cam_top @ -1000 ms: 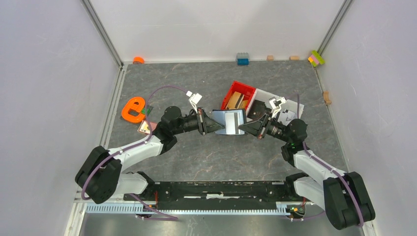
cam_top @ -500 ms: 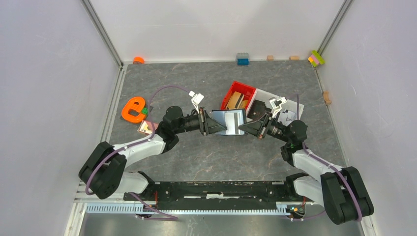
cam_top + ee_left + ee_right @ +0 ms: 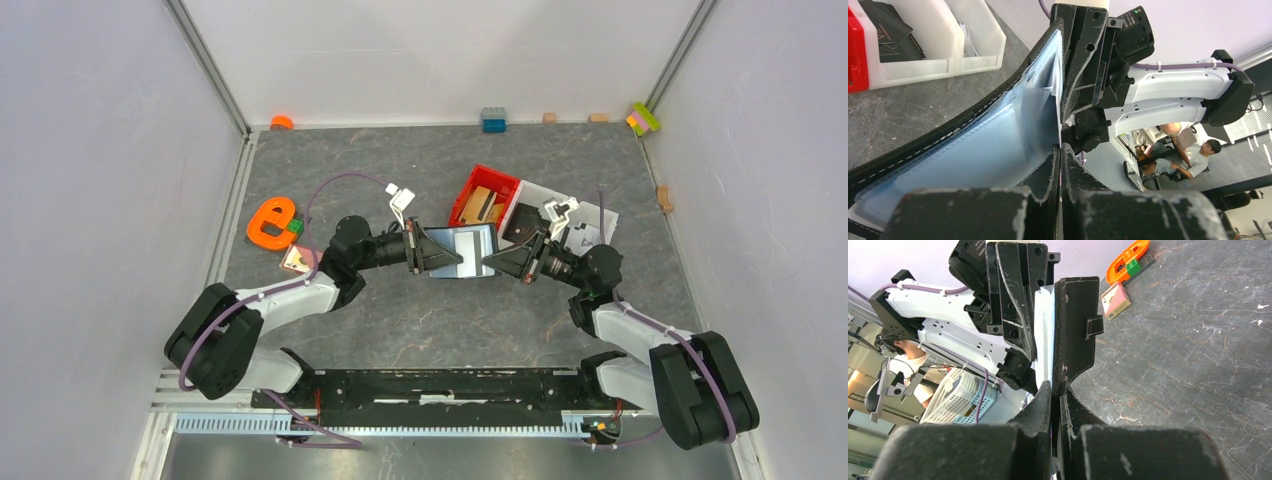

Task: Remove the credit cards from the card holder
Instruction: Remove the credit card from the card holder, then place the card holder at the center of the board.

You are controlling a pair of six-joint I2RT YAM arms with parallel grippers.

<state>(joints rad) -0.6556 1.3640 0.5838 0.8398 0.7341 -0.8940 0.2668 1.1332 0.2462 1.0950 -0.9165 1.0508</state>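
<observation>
The counter (image 3: 400, 320) was a dark grey marbled slab. At its left lay an orange e-shaped piece (image 3: 268, 222), with a small pinkish box (image 3: 295, 259) just beside it. Right of centre, a red bin (image 3: 497, 172) holding tan cards (image 3: 480, 204) touched a white bin (image 3: 603, 215). Along the far edge sat an orange bit (image 3: 282, 122), a blue-grey brick (image 3: 493, 120), two small tan cubes (image 3: 549, 117) and a yellow, pink and green brick stack (image 3: 644, 118); a lone tan block (image 3: 664, 198) lay by the right wall

Bright, even lighting; soft shadows; wrist-view foregrounds blurred.
</observation>
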